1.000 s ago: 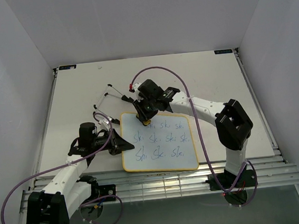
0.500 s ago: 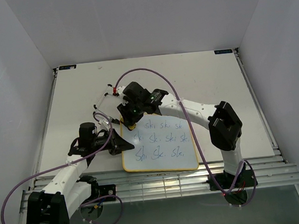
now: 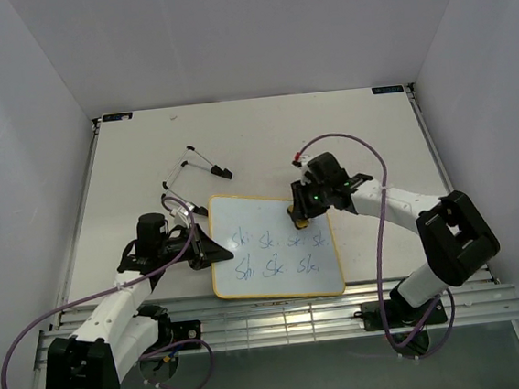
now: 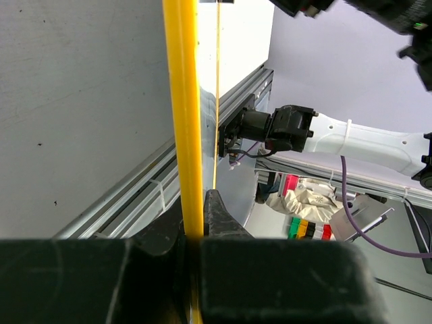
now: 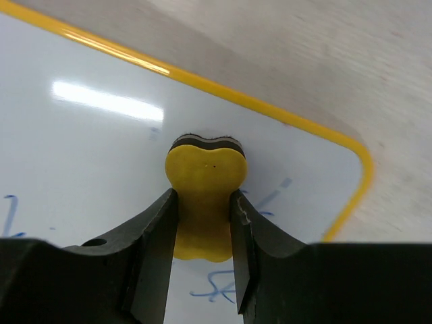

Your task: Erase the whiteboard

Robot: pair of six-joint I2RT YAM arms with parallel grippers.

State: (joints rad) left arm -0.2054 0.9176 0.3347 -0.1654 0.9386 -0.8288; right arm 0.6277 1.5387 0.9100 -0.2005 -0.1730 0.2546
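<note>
The whiteboard [image 3: 263,214], white with a thin yellow frame, lies near the table's front edge. Two rows of blue handwriting [image 3: 279,254] cross its lower half. My left gripper [image 3: 212,251] is shut on the board's left edge. In the left wrist view its fingers [image 4: 192,216] pinch the yellow frame [image 4: 185,121]. My right gripper [image 3: 300,214] is over the board's upper right part, shut on a small yellow eraser [image 5: 206,182]. The eraser's dark pad presses on the white surface [image 5: 88,155], with blue marks [image 5: 216,290] just below it.
A thin black wire piece [image 3: 194,164] lies on the table behind the board's left corner. An aluminium rail [image 3: 279,305] runs along the near edge. Purple cables [image 3: 346,142] loop off both arms. White walls enclose the table on three sides.
My right gripper swept the eraser from the board's upper left to its upper right. The top row of blue writing is gone. The left arm and the board stayed put.
</note>
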